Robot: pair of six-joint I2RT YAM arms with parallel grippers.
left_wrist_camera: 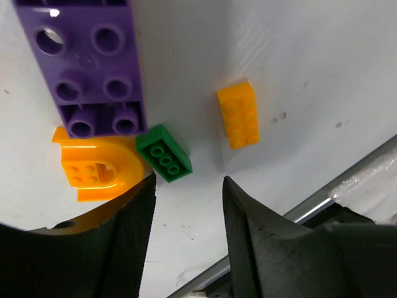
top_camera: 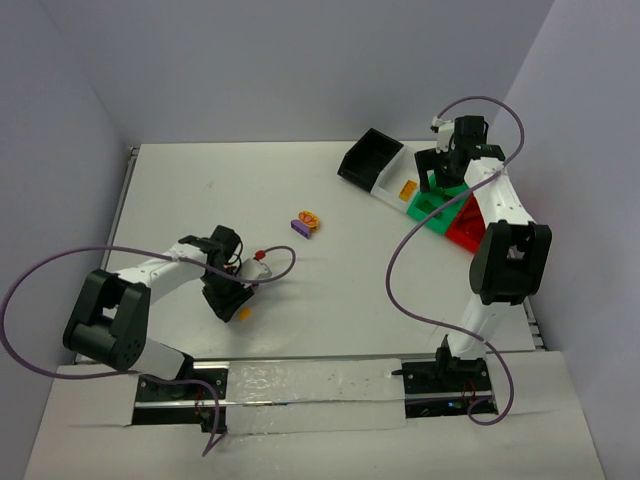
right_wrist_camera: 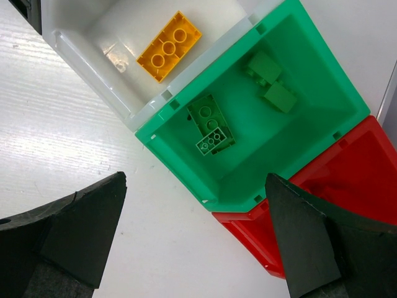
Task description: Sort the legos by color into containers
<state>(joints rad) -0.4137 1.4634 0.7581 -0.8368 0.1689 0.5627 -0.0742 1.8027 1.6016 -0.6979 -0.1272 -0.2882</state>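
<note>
In the left wrist view a large purple brick (left_wrist_camera: 93,62), an orange arch piece (left_wrist_camera: 96,171), a small green brick (left_wrist_camera: 164,153) and an orange brick (left_wrist_camera: 239,115) lie on the table. My left gripper (left_wrist_camera: 188,183) is open and empty, low over the table just short of the green brick; it also shows in the top view (top_camera: 224,298). My right gripper (right_wrist_camera: 195,186) is open and empty above the near corner of the green bin (right_wrist_camera: 180,155), which holds green bricks (right_wrist_camera: 211,124). The white bin (right_wrist_camera: 93,68) holds an orange brick (right_wrist_camera: 169,46). The red bin (right_wrist_camera: 347,180) is beside the green one.
The four bins, from the black bin (top_camera: 370,158) to the red bin (top_camera: 465,228), form a row at the back right. A purple and orange brick cluster (top_camera: 306,224) lies mid-table. A small orange piece (top_camera: 258,254) lies near the left arm. The table's metal front rail (left_wrist_camera: 322,198) is close to the left gripper.
</note>
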